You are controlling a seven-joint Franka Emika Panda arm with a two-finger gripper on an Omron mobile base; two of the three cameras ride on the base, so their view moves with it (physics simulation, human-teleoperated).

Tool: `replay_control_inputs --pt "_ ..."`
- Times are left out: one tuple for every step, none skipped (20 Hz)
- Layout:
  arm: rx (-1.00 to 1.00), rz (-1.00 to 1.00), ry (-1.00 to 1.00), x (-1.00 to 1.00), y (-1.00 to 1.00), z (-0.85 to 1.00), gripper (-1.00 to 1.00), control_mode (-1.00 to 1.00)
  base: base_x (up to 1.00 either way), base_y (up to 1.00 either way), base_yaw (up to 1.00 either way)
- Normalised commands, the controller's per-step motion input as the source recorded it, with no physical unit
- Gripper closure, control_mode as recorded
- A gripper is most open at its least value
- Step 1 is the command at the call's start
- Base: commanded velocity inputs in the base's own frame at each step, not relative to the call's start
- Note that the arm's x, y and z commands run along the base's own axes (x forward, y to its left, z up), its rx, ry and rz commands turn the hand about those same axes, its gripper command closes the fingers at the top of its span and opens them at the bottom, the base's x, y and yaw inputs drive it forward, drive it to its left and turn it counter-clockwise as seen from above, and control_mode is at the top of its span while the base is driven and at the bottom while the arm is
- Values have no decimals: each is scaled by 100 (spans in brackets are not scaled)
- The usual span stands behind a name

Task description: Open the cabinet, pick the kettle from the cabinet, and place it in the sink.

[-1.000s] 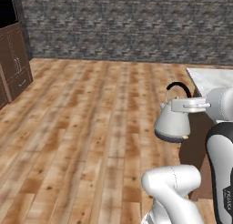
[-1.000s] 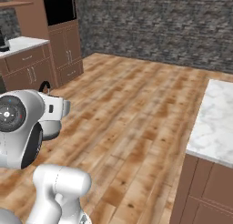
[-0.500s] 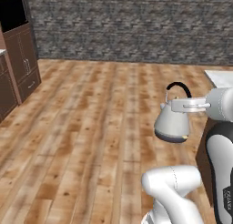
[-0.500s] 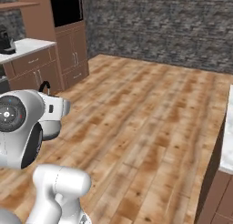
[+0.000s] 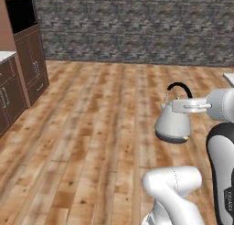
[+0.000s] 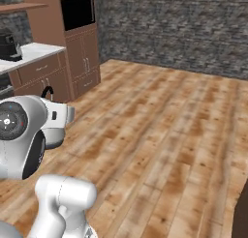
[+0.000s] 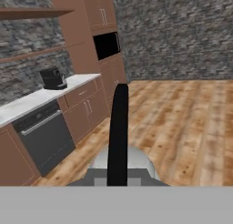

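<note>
Squat cone-shaped silver-grey metal kettle (image 5: 172, 124) with thin black arched handle, upright, held aloft above the wooden floor

Smooth silver-grey metal kettle (image 5: 172, 124), matt black handle; glossy wooden plank floor (image 5: 96, 128); rough grey stone wall (image 5: 137, 27); pale marble counter (image 7: 41, 98).

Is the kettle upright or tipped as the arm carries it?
Upright. In the left base view the kettle hangs base-down over the wood floor, black handle arched on top, the tool shut on it.
</note>
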Motion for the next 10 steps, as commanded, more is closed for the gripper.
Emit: replay_control_inputs --pt "0 0 0 0 0 0 100 100 55 44 0" --pt "0 0 0 0 0 0 100 100 55 44 0" --pt "0 0 0 0 0 0 100 100 55 44 0" --pt "0 0 0 0 0 0 100 100 55 44 0" --pt "0 0 0 0 0 0 100 100 55 44 0" --pt "0 0 0 0 0 0 100 100 55 44 0" --pt "0 0 0 0 0 0 100 100 55 44 0" --pt "0 0 0 0 0 0 100 100 55 44 0" --pt "0 0 0 0 0 0 100 100 57 41 0" --pt "0 0 0 0 0 0 100 100 57 41 0"
